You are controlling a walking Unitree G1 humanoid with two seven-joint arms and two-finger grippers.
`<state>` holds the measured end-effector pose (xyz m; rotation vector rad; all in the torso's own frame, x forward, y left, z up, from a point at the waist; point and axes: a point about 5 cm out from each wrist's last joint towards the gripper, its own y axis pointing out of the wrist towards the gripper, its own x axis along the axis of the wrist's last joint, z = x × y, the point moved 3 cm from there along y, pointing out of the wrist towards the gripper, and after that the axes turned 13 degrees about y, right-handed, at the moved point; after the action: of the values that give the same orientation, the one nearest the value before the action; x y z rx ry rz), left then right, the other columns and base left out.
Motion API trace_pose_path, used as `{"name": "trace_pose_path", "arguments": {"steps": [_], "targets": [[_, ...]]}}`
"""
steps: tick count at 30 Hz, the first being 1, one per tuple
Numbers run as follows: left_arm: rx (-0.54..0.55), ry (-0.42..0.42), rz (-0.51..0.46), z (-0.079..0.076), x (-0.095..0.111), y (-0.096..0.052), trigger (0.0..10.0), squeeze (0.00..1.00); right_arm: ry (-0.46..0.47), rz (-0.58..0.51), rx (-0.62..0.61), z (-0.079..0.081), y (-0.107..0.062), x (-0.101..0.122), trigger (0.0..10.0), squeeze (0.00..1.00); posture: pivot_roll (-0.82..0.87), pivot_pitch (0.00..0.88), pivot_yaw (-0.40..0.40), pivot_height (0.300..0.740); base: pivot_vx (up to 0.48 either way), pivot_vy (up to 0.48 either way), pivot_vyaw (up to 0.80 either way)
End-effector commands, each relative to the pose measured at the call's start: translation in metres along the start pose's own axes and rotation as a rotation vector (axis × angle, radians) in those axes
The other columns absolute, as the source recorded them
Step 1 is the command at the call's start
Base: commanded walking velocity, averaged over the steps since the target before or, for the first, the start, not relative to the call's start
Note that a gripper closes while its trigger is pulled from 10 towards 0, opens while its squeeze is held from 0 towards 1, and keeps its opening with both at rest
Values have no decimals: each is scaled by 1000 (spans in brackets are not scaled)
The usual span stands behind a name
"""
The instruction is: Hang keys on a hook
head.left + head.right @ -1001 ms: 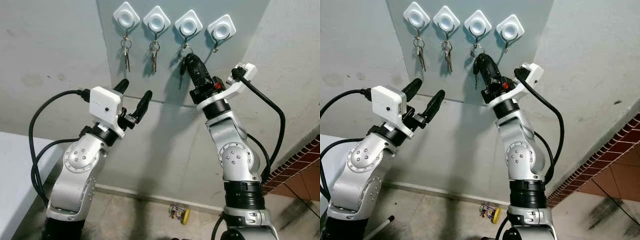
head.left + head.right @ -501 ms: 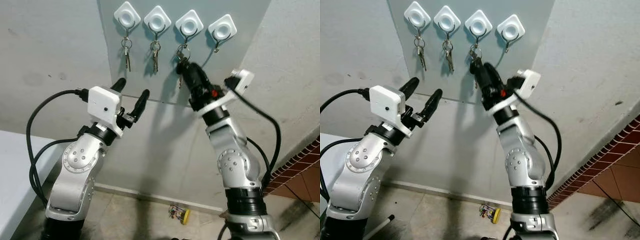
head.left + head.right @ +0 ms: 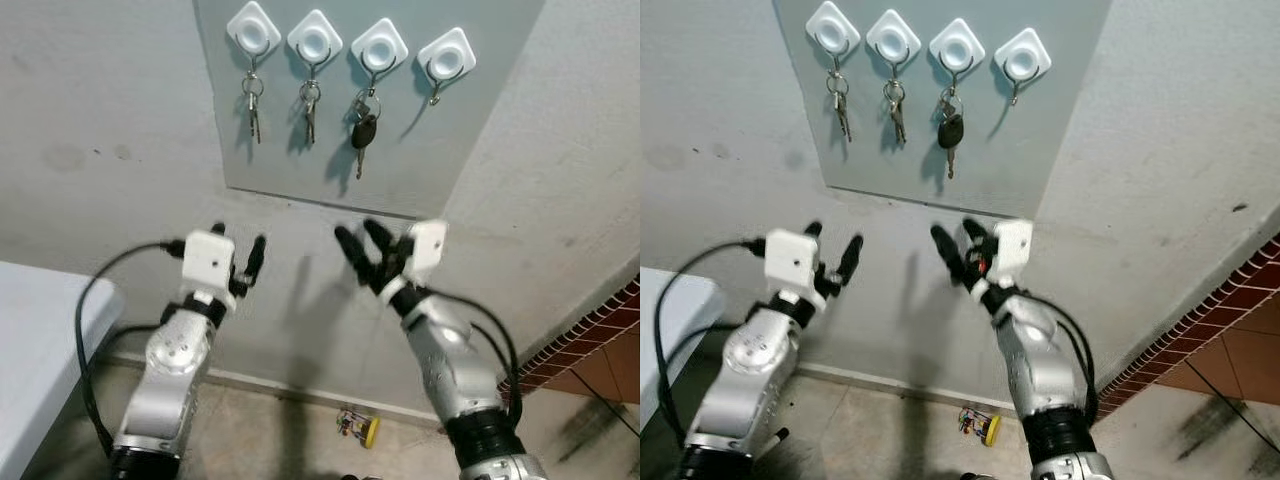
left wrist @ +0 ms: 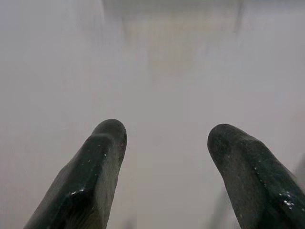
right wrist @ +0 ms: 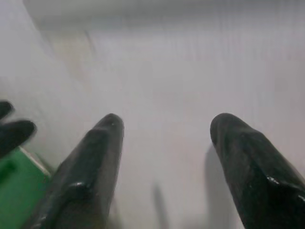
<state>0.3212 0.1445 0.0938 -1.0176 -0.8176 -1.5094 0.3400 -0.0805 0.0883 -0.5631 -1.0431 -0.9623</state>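
Black-fobbed keys (image 3: 364,131) hang on the third hook (image 3: 379,47); below it, the right gripper (image 3: 362,246) and left gripper (image 3: 238,258) hold fingers parted, empty.

Even, soft daylight; both arms motion-blurred in the head views, wrist views hazy and unfocused.

A grey wall (image 3: 100,120) fills the background, marked by faint smudges. Below it lies a concrete floor (image 3: 270,440). On the floor, near the foot of the wall, sits a small yellow object (image 3: 360,428), too small to identify. To the right of the wall, brick-red tiling (image 3: 590,345) runs diagonally.
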Motion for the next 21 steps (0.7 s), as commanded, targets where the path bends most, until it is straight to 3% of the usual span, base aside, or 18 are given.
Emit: {"name": "trace_pose_path", "arguments": {"steps": [1,2,4,5,7,8,9,10,11,13,14,16,18,19,21], "targets": [[-52,-47,79,-17,-30,-7,10000,0,-61,104,-58,-16,-13,-29,10000,1000,-57,82,-41,740,0,0,0],[-67,-87,109,-21,-38,-9,10000,0,-80,132,-70,-20,-16,-36,10000,1000,-57,82,-41,740,0,0,0],[-86,-89,158,-28,-52,-11,10000,0,-83,192,-105,-28,-24,-50,10000,1000,-59,78,-45,740,0,0,0],[-103,-134,206,-37,-69,-16,10000,0,-40,270,-175,-40,-38,-70,10000,1000,-59,70,-46,740,0,0,0],[-114,-187,300,-46,-91,-23,10000,0,-82,355,-215,-49,-53,-88,10000,1000,-58,67,-46,740,0,0,0],[-132,-155,336,-50,-99,-27,10000,0,-61,384,-243,-52,-60,-95,10000,914,-65,59,-47,740,0,0,0],[-132,-155,336,-50,-99,-27,10000,0,-61,384,-243,-52,-60,-95,10000,914,-65,59,-47,740,0,0,0],[-151,-125,364,-54,-106,-31,10000,0,-74,417,-268,-56,-66,-102,10000,161,-67,57,-46,740,0,0,0],[-177,-122,421,-60,-119,-40,10000,0,-70,480,-307,-61,-80,-115,10000,0,-72,48,-45,740,0,0,0],[-179,-127,438,-61,-123,-43,10000,0,-66,496,-316,-63,-84,-118,10000,0,-72,48,-45,740,0,0,0],[-175,-165,498,-65,-135,-52,10000,0,-36,543,-373,-69,-99,-128,10000,0,-79,40,-41,740,0,0,0],[-176,-180,532,-67,-141,-57,10000,0,-15,565,-406,-72,-107,-133,10000,0,-79,40,-41,740,0,0,0],[-177,-181,536,-68,-142,-58,10000,0,-12,567,-410,-72,-108,-134,10000,0,-79,40,-41,740,0,0,0],[-196,-144,587,-72,-151,-68,10000,0,-32,612,-431,-73,-118,-142,10000,0,-90,26,-38,740,0,0,0],[-202,-132,601,-73,-153,-71,10000,0,-38,625,-438,-73,-120,-144,10000,0,-90,26,-38,740,0,0,0]]}}
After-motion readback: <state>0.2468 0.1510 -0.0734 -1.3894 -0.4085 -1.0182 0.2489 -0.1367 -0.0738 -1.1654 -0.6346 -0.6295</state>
